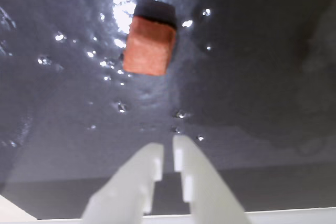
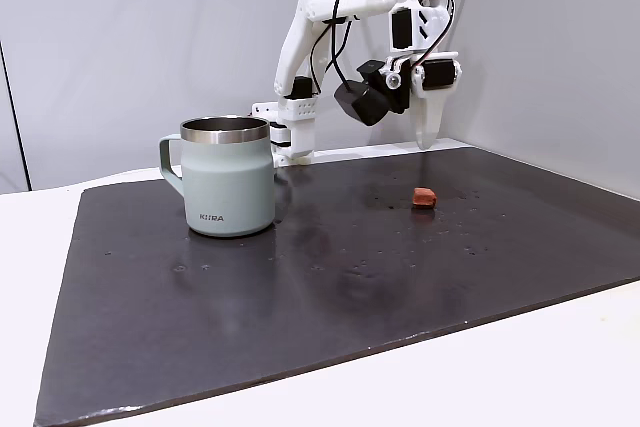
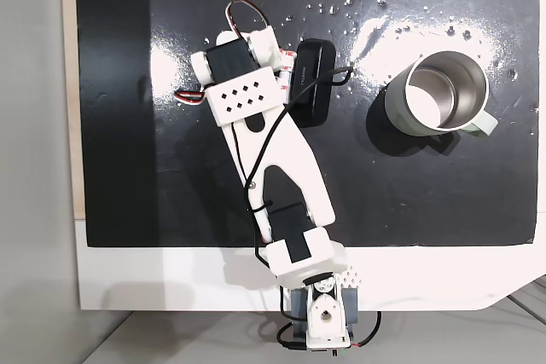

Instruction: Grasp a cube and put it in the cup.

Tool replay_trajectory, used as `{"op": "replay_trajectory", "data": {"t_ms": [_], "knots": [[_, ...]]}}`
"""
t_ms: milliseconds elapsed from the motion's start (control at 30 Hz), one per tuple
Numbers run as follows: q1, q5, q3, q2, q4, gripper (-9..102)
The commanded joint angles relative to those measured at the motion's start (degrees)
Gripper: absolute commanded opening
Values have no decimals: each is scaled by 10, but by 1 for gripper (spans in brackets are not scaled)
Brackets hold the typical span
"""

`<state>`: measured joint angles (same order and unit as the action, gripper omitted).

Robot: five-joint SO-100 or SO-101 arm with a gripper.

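Fixed side view: cup (image 2: 229,175) stands left on the dark mat (image 2: 300,277). Cube (image 2: 424,197) lies right, well apart. End effector (image 2: 427,137) hovers above the cube, fingers nearly together, empty. Approach step; next it likely must open, then descend.

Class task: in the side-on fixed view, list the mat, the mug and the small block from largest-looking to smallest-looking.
1. Mat, by far the largest.
2. Mug.
3. Block, smallest; it sits slightly farther back, but the difference is too small to matter.
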<state>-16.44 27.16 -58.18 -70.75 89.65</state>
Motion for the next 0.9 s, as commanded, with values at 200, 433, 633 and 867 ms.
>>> {"op": "replay_trajectory", "data": {"t_ms": [200, 433, 633, 867], "knots": [[42, 72, 85, 47, 18, 0], [58, 114, 178, 122, 48, 0], [41, 125, 187, 137, 52, 0], [33, 118, 172, 138, 53, 0]]}}
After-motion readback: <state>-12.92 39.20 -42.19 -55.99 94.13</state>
